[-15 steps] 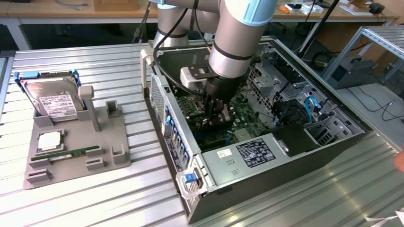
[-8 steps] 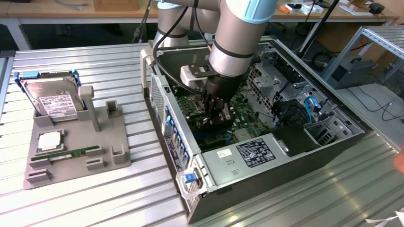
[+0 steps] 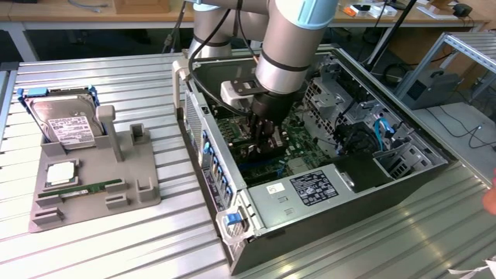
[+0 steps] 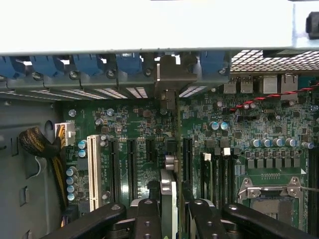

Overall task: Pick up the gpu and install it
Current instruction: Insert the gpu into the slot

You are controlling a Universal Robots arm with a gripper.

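My gripper (image 3: 261, 141) reaches down into the open computer case (image 3: 310, 192) over the motherboard (image 3: 232, 131). It is shut on the gpu (image 3: 261, 156), a thin black card held on edge. In the wrist view the gpu (image 4: 168, 189) runs edge-on between my gripper's (image 4: 172, 205) fingers (image 4: 148, 211), with its metal bracket (image 4: 169, 82) at the case's rear wall among the blue slot latches (image 4: 129, 63). The card stands in line with the black expansion slots (image 4: 131, 167) on the green board. Whether its lower edge sits in a slot is hidden.
A grey fixture (image 3: 136, 200) on the exterior view's left holds a silver hard drive (image 3: 69, 125), a green memory stick (image 3: 87, 188) and a square chip (image 3: 60, 173). A white slot (image 4: 92, 167) and the processor socket (image 4: 271, 196) flank the card. A person's hand (image 3: 489, 200) shows at the right edge.
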